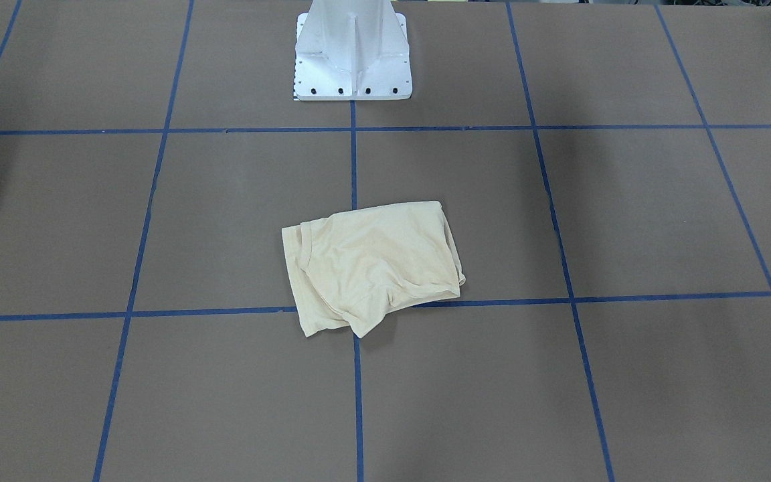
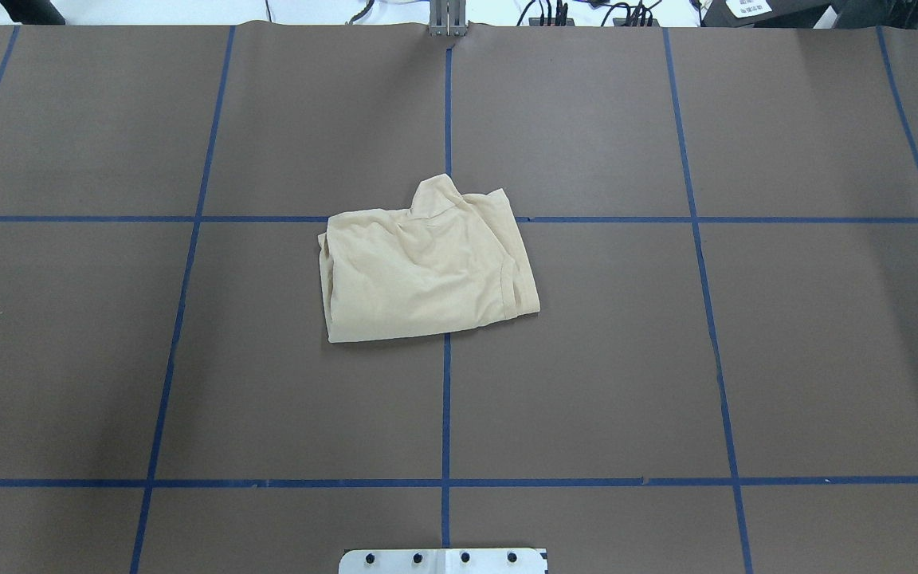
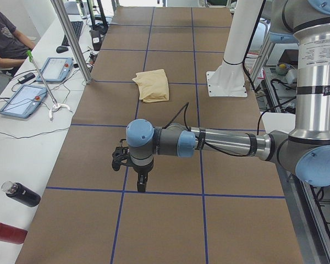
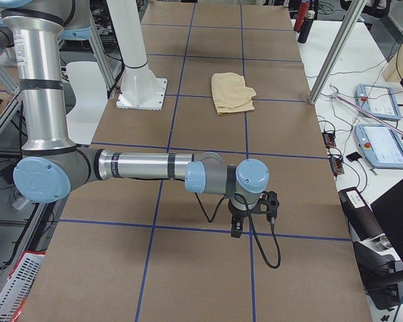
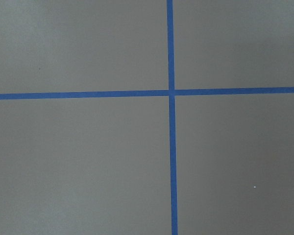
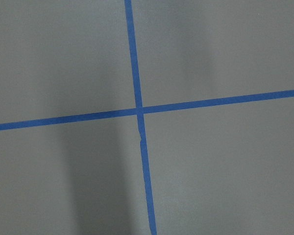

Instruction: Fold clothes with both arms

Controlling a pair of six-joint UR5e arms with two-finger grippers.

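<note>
Two hands hung well clear of the shirt (image 2: 427, 271). For the left hand (image 3: 139, 179), grip width couldn't be told. Shirt lay folded compactly in the middle of the desk (image 2: 188, 359). Same for the right hand (image 4: 238, 221). Folding looked finished; next move, if any, flattening the loose corner.

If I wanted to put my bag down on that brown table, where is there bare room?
The taped squares on either side of the folded T-shirt lie bare, as do those between it and the white pedestal. Avoid both ends of the table: the left gripper and right gripper hang over them.
</note>
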